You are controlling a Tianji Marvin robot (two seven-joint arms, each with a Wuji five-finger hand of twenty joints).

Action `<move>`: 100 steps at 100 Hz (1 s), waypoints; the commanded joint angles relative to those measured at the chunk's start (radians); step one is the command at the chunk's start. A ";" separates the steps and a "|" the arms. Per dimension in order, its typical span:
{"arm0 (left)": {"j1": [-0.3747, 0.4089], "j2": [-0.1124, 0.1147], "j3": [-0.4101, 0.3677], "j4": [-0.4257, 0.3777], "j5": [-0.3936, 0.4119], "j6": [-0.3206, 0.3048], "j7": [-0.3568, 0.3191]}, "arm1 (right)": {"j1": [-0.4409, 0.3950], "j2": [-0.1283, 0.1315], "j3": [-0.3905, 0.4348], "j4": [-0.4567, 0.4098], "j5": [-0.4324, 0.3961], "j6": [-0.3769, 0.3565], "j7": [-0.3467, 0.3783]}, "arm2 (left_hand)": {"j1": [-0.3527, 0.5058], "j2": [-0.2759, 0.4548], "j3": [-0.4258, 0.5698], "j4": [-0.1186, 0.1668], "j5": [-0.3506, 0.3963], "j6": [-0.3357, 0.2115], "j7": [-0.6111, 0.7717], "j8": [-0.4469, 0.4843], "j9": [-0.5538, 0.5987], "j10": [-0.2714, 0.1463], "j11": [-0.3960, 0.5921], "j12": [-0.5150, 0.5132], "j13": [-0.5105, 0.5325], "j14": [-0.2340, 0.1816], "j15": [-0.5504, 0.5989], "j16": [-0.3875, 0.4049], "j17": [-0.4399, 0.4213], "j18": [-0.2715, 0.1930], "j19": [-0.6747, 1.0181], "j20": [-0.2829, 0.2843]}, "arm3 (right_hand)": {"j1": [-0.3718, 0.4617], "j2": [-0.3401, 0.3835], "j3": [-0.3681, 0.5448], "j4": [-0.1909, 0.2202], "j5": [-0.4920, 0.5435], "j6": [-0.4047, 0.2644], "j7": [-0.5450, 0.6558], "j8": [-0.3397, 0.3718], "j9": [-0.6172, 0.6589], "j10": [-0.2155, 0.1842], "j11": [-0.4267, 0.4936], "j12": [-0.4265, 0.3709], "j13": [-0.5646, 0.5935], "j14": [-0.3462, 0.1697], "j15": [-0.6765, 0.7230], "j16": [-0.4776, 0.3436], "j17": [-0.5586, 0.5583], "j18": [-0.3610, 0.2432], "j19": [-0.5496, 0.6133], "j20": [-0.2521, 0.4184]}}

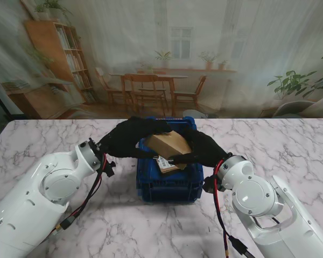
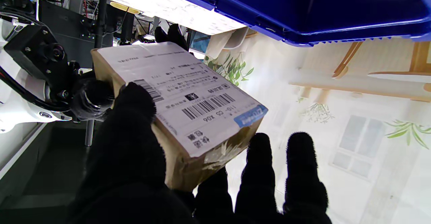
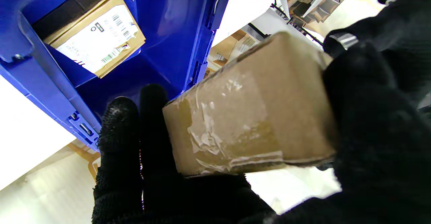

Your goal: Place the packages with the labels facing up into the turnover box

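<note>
You are looking down at a marble desk (image 1: 37,140) with a blue turnover box (image 1: 169,185) standing near the middle of it, toward the far edge. Both black-gloved hands hold one brown cardboard package (image 1: 169,142) in the air over the open box, the left hand (image 1: 130,137) partly open around one end and the right hand (image 1: 202,148) closed on the other, fingers (image 3: 118,139) wrapped around its sides. The stand view shows plain cardboard on top, while the left wrist view shows the printed shipping label (image 2: 188,99) on the face turned toward that camera, so the two-handed grip looks meant for turning the package until the label faces up. A second package (image 3: 96,37) already lies on the box floor, label up. Count: two packages, one box, two hands.
</note>
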 commanded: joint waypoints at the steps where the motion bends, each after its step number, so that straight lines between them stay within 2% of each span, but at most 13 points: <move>1: -0.001 -0.007 0.020 0.006 -0.007 0.002 -0.017 | 0.004 -0.006 -0.008 -0.010 0.007 0.004 -0.002 | 0.093 0.061 0.016 0.013 0.037 -0.065 0.033 0.029 0.065 -0.040 0.044 0.042 0.088 -0.105 0.094 0.064 0.004 -0.035 0.043 0.036 | 0.266 0.194 0.223 0.050 0.120 -0.191 0.236 0.005 0.055 -0.054 0.033 0.015 0.088 -0.061 0.103 0.033 0.017 0.005 0.032 0.016; 7: -0.004 -0.009 0.028 0.010 -0.009 0.004 -0.011 | 0.005 -0.007 -0.010 -0.010 0.011 0.006 -0.003 | 0.118 0.077 0.014 0.009 0.053 -0.077 0.064 0.053 0.107 -0.044 0.069 0.081 0.114 -0.116 0.109 0.105 0.015 -0.041 0.071 0.045 | 0.267 0.193 0.222 0.050 0.122 -0.193 0.237 0.005 0.061 -0.054 0.032 0.016 0.092 -0.062 0.106 0.035 0.021 0.006 0.036 0.018; 10: -0.005 -0.009 0.031 0.010 -0.013 0.007 -0.012 | 0.005 -0.007 -0.010 -0.010 0.014 0.006 -0.002 | 0.135 0.082 0.015 0.008 0.058 -0.081 0.082 0.064 0.125 -0.052 0.080 0.097 0.115 -0.099 0.119 0.127 0.019 -0.045 0.083 0.048 | 0.268 0.192 0.223 0.050 0.122 -0.193 0.237 0.005 0.062 -0.054 0.032 0.017 0.096 -0.062 0.108 0.036 0.023 0.006 0.037 0.018; 17: -0.008 -0.008 0.036 0.010 -0.016 0.012 -0.018 | 0.006 -0.007 -0.010 -0.010 0.021 0.007 0.000 | 0.164 0.087 0.027 0.012 0.045 -0.085 0.086 0.066 0.110 -0.069 0.076 0.103 0.119 -0.107 0.124 0.141 0.025 -0.052 0.094 0.052 | 0.269 0.192 0.223 0.050 0.124 -0.194 0.238 0.005 0.066 -0.052 0.031 0.019 0.098 -0.061 0.111 0.038 0.027 0.006 0.041 0.019; 19: -0.009 -0.007 0.037 0.010 -0.014 0.012 -0.020 | 0.006 -0.007 -0.009 -0.010 0.023 0.007 0.001 | 0.169 0.087 0.030 0.014 0.033 -0.085 0.080 0.063 0.096 -0.058 0.069 0.101 0.113 -0.108 0.121 0.142 0.022 -0.054 0.095 0.052 | 0.270 0.192 0.222 0.050 0.126 -0.195 0.239 0.005 0.067 -0.051 0.031 0.019 0.100 -0.062 0.112 0.038 0.029 0.006 0.042 0.020; 22: -0.011 -0.005 0.037 0.008 -0.011 0.014 -0.028 | 0.006 -0.007 -0.008 -0.011 0.027 0.007 0.003 | 0.170 0.084 0.033 0.021 0.020 -0.082 0.062 0.042 0.078 -0.054 0.050 0.094 0.105 -0.107 0.113 0.150 0.016 -0.056 0.097 0.051 | 0.270 0.192 0.222 0.049 0.126 -0.195 0.239 0.005 0.068 -0.050 0.031 0.020 0.102 -0.061 0.114 0.039 0.031 0.007 0.044 0.020; 26: -0.013 -0.004 0.036 0.009 -0.003 0.014 -0.032 | 0.005 -0.007 -0.007 -0.012 0.032 0.007 0.003 | 0.155 0.075 0.035 0.030 -0.006 -0.073 -0.012 -0.035 0.035 -0.046 0.006 0.052 0.090 -0.099 0.092 0.148 0.010 -0.055 0.093 0.047 | 0.270 0.191 0.222 0.049 0.126 -0.195 0.239 0.004 0.068 -0.051 0.030 0.021 0.104 -0.061 0.115 0.040 0.033 0.007 0.045 0.020; 43: -0.019 -0.002 0.029 0.019 0.048 0.013 -0.016 | 0.007 -0.006 -0.002 -0.015 0.044 0.015 0.009 | 0.125 0.056 0.037 0.037 -0.059 -0.032 -0.176 -0.235 -0.140 0.001 -0.097 -0.109 0.057 -0.102 0.047 0.087 0.005 -0.060 0.082 0.040 | 0.274 0.190 0.222 0.049 0.132 -0.193 0.240 0.003 0.077 -0.048 0.028 0.023 0.114 -0.061 0.119 0.042 0.043 0.012 0.051 0.022; 54: -0.019 -0.002 0.020 0.022 0.077 0.015 -0.003 | 0.008 -0.006 -0.001 -0.018 0.056 0.020 0.016 | 0.126 0.054 0.036 0.037 -0.080 -0.017 -0.204 -0.281 -0.195 0.014 -0.113 -0.155 0.037 -0.095 0.030 0.046 0.003 -0.061 0.073 0.034 | 0.276 0.189 0.222 0.049 0.134 -0.193 0.241 0.002 0.080 -0.048 0.027 0.024 0.118 -0.062 0.121 0.044 0.046 0.012 0.053 0.022; 70: -0.017 0.001 0.002 0.023 0.112 0.008 0.004 | 0.002 -0.005 0.008 -0.023 0.071 0.021 0.020 | 0.157 0.069 0.061 0.048 -0.051 -0.043 -0.179 -0.277 -0.171 -0.002 -0.087 -0.152 0.051 -0.100 0.042 0.042 0.011 -0.065 0.073 0.033 | 0.277 0.190 0.223 0.049 0.134 -0.193 0.241 0.001 0.081 -0.045 0.025 0.025 0.119 -0.061 0.122 0.045 0.049 0.012 0.055 0.022; 83: -0.017 0.002 -0.004 0.034 0.127 0.009 0.011 | -0.005 -0.005 0.015 -0.027 0.079 0.020 0.023 | 0.160 0.070 0.089 0.060 -0.027 -0.063 -0.112 -0.229 -0.146 -0.014 -0.061 -0.140 0.059 -0.101 0.054 0.042 0.015 -0.063 0.079 0.032 | 0.278 0.190 0.223 0.050 0.135 -0.192 0.242 0.000 0.082 -0.045 0.023 0.026 0.121 -0.061 0.123 0.046 0.050 0.015 0.056 0.022; 92: -0.021 0.000 0.002 0.043 0.131 0.014 0.024 | -0.003 -0.004 0.014 -0.027 0.089 0.024 0.029 | 0.157 0.070 0.083 0.047 0.000 -0.077 -0.058 -0.173 -0.104 -0.025 -0.038 -0.118 0.073 -0.105 0.065 0.051 0.018 -0.065 0.089 0.035 | 0.278 0.189 0.224 0.050 0.136 -0.192 0.242 0.000 0.084 -0.043 0.023 0.027 0.122 -0.059 0.123 0.046 0.052 0.016 0.057 0.022; 100: -0.026 -0.004 0.015 0.053 0.128 0.018 0.040 | 0.003 -0.003 0.010 -0.024 0.102 0.030 0.037 | 0.160 0.080 0.050 0.019 0.044 -0.093 0.013 -0.103 -0.012 -0.040 0.001 -0.076 0.099 -0.104 0.078 0.065 0.026 -0.063 0.105 0.040 | 0.279 0.191 0.224 0.050 0.136 -0.192 0.242 -0.001 0.083 -0.043 0.022 0.027 0.123 -0.061 0.124 0.047 0.054 0.018 0.057 0.022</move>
